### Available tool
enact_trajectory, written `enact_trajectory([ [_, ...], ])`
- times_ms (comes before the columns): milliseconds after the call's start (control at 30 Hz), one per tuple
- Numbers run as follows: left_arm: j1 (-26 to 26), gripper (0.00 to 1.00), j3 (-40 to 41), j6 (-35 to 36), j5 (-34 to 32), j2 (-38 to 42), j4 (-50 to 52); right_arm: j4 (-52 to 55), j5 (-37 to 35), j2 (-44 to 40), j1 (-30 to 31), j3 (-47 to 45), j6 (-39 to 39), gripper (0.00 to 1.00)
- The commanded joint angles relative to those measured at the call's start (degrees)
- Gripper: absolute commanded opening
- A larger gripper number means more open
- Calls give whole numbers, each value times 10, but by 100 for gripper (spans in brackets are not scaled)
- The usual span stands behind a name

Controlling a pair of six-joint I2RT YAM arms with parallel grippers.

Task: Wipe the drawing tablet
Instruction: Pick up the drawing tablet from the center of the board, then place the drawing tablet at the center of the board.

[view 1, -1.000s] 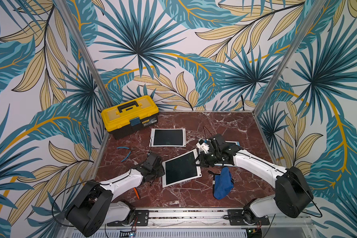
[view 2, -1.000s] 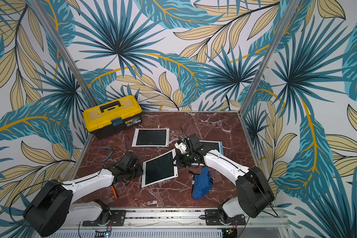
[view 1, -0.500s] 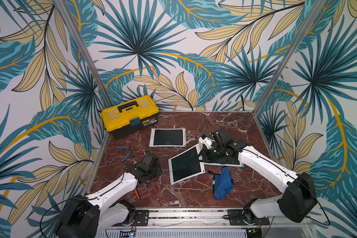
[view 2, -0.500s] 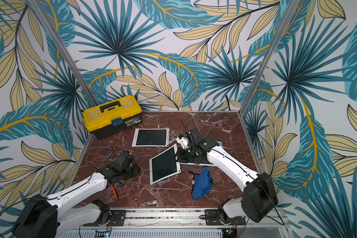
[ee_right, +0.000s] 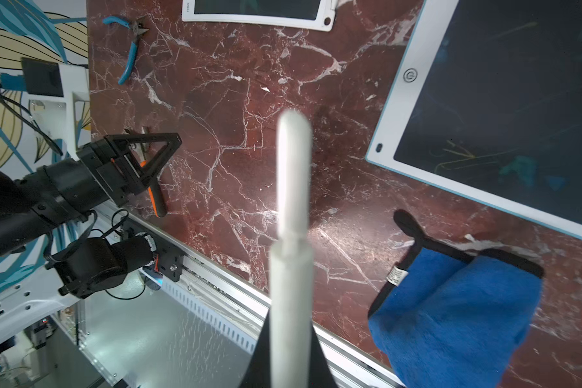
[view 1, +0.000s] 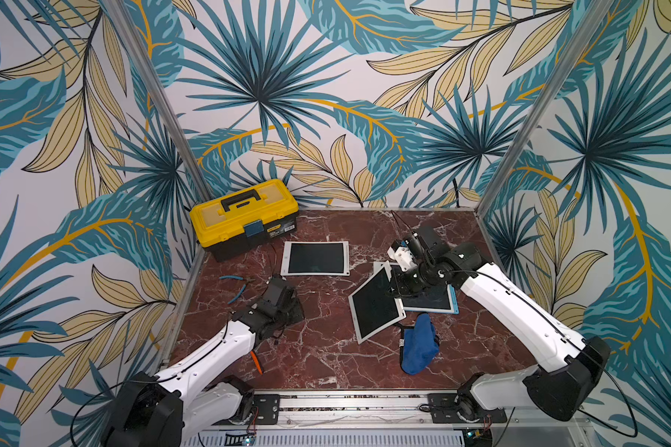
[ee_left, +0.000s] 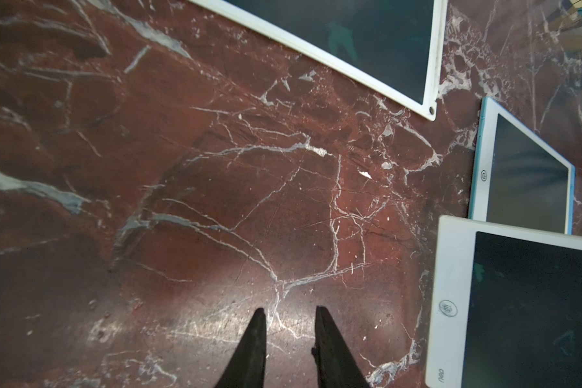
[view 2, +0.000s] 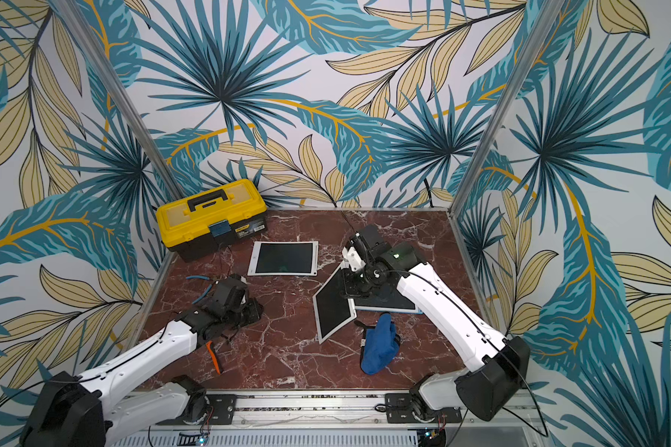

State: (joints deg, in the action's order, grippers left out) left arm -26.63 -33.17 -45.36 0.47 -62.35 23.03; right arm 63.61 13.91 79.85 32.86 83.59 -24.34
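- Drawing tablet (view 1: 375, 305) centre-right in both top views, tipped up. Upper-right edge raised, opposite edge down on marble table (view 1: 326, 360). Long axis roughly up-down in frame.
- Right gripper (view 1: 396, 285) clamped on the raised edge. In right wrist view, thin white rim seen edge-on between the jaws.
- Blue cloth (view 1: 419, 348) just beside tablet's lower-right corner, crumpled, unheld. Probably needs picking up before any wipe.
- Left gripper (view 1: 287, 305) well apart toward frame left, jaws slightly apart, empty, over bare marble. Free arm, though cloth sits on the right arm's side.
- Tablet: rigid flat slab, white plastic frame, dark glossy screen. Cloth: plush, soft, black-trimmed.
- Blue-framed tablet (view 1: 436, 303) flat beneath right gripper. Second white tablet (view 1: 315, 258) flat further up. Yellow toolbox (view 1: 245, 216) upper left of table.
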Motion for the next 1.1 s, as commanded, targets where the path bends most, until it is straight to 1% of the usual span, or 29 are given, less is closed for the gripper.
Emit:
enact_trajectory([
  [0,13,28,-20,19,15,7,5,79,-96,12,27,45,14,9],
  [233,23,28,-43,32,22,32,16,150,-242,94,110,152,-8,9],
  [400,28,28,-56,41,17,49,29,201,-313,164,150,227,-19,9],
  [467,29,28,-64,44,13,57,35,216,-323,188,156,258,-20,9],
  [567,34,27,-77,52,6,71,53,228,-316,221,164,293,-23,9],
  [767,54,27,-131,80,-35,116,117,252,-320,290,202,364,-32,9],
  [800,56,27,-142,85,-59,129,125,256,-322,301,210,374,-34,9],
  [833,56,27,-151,91,-67,142,129,259,-324,312,215,383,-36,9],
  [967,57,27,-189,105,-91,204,134,270,-338,349,234,415,-46,9],
  [1067,58,24,-204,100,-104,259,134,262,-338,368,242,420,-54,9],
])
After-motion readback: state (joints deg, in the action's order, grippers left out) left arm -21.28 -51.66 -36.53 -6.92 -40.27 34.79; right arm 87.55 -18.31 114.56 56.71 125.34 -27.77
